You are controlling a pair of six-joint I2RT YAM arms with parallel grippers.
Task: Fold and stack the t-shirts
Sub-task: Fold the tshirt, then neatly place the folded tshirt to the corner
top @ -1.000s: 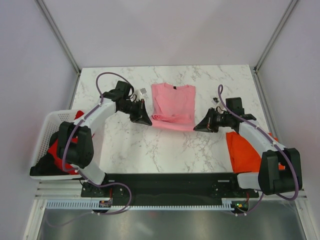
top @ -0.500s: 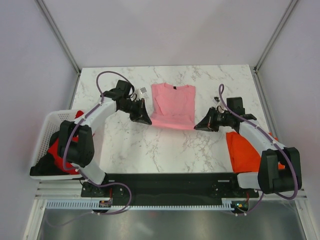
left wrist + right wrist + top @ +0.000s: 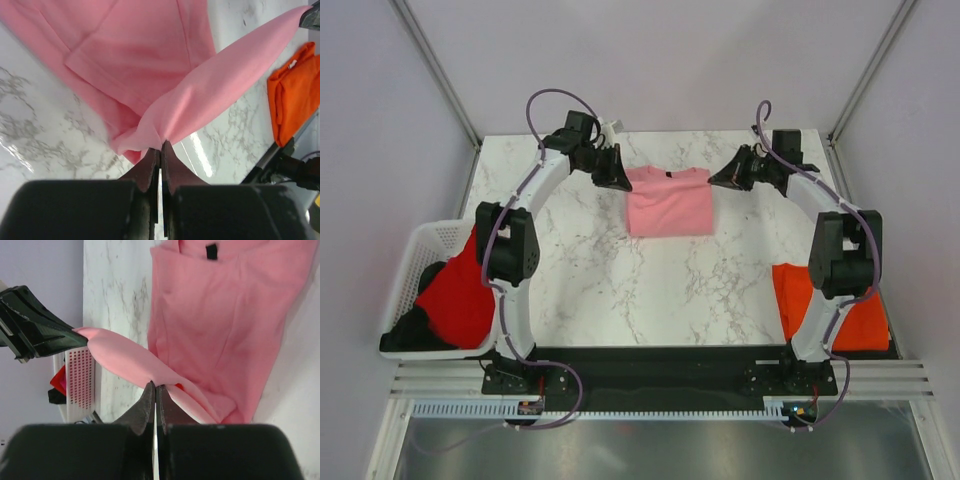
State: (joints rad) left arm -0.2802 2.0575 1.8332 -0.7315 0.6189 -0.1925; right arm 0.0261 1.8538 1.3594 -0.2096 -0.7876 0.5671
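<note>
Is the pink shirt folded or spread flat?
Half folded: left gripper and right gripper hold the shirt edge up over its lower layer.

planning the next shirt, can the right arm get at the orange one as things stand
Probably not yet: the right fingers are shut on the pink t-shirt at the far side. The orange t-shirt lies free by that arm's base.

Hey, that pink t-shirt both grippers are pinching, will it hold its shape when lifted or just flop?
Probably floppy: the pink t-shirt drapes in a curving band between the left gripper and right gripper. Likely light, since thin fingertip pinches carry the raised edge.
</note>
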